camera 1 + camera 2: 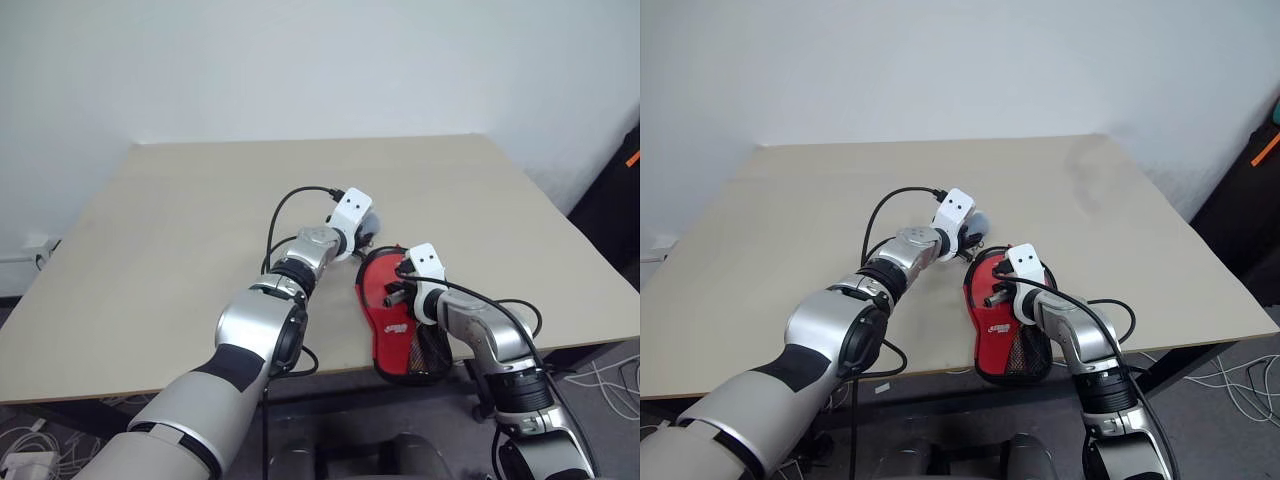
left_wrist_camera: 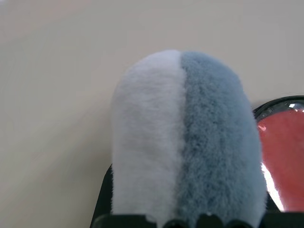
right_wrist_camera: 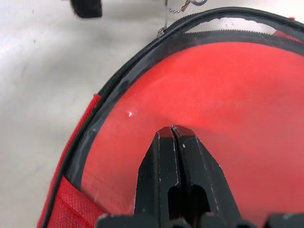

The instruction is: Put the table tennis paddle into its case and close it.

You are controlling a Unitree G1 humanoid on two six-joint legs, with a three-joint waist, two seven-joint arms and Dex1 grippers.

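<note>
Item one: the case [image 1: 392,318], red with black edging and a small white logo, lies flat near the front edge of the table [image 1: 180,230], in the lower centre-right of the head views. In the right wrist view its zip edge stands parted along the rounded rim, and a glossy red surface shows through the clear panel; we cannot tell whether that is the paddle's blade or the case's own lining.

Item two: our right hand [image 3: 174,135], fingers clenched tight together with no gap, tips resting against the clear red panel of the case, grasping nothing we can make out.

Item three: our left hand [image 1: 365,232], just above the case's rounded upper end in the frame. Its wrist view shows one furry object [image 2: 152,142], half white, half grey-blue, held in the part-shut gripper.

Item four: black cables looping along both forearms.
</note>
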